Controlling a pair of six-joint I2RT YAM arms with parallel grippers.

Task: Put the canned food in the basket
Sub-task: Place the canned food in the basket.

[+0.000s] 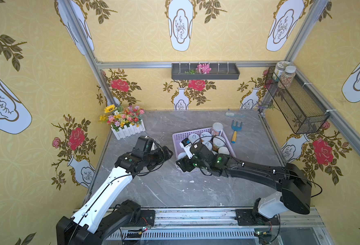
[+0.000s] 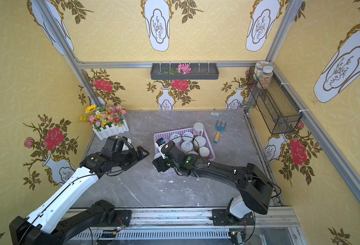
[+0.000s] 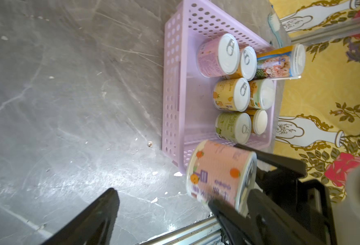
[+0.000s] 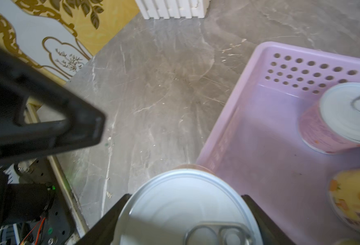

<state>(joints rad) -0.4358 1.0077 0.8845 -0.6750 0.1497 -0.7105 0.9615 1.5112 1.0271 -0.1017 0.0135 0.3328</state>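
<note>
At the near corner of the basket (image 4: 314, 72), your right hand (image 4: 186, 195) gripped the pink can (image 3: 219, 174), near upright, with free room just inward; your left hand (image 1: 165, 159) hung spread, empty.

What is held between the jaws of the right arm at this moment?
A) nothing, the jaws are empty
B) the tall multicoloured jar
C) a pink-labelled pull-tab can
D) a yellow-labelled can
C: in the left wrist view the jaws of the right arm press on both sides of a pink-labelled can with a pull tab, near a corner of the basket.
</note>
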